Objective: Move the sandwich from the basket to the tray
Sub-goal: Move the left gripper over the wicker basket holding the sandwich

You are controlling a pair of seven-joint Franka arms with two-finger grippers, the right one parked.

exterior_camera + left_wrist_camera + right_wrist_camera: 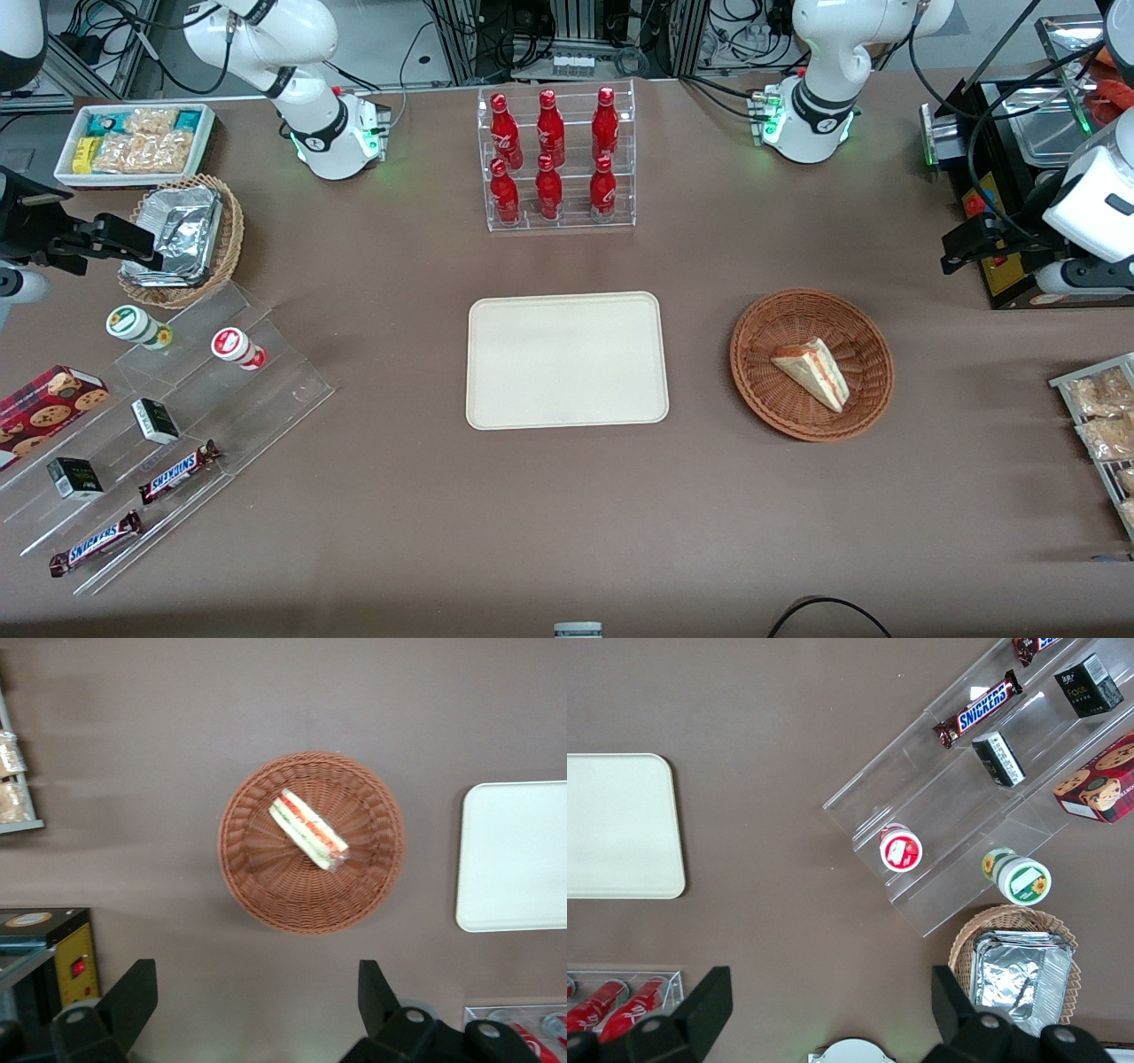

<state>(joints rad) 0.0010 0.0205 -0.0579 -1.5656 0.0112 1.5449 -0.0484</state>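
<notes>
The sandwich (812,373), a pale wedge with pink-red filling, lies in the round reddish-brown wicker basket (764,385). The cream-white tray (567,359) lies flat and bare at the table's middle, beside the basket toward the parked arm's end. My left gripper (954,252) hangs open and empty above the table, off the basket's rim toward the working arm's end and farther from the front camera. In the left wrist view the gripper (255,979) has its fingers (135,988) spread wide, clear of the basket (257,890), with the sandwich (307,829) and tray (514,855) in sight.
A clear rack of red bottles (560,159) stands farther from the front camera than the tray. A black appliance (1005,168) sits next to my gripper. A rack of snack packets (1103,416) lies at the working arm's end. Stepped acrylic shelves (177,416) and a foil-filled basket (182,239) sit at the parked arm's end.
</notes>
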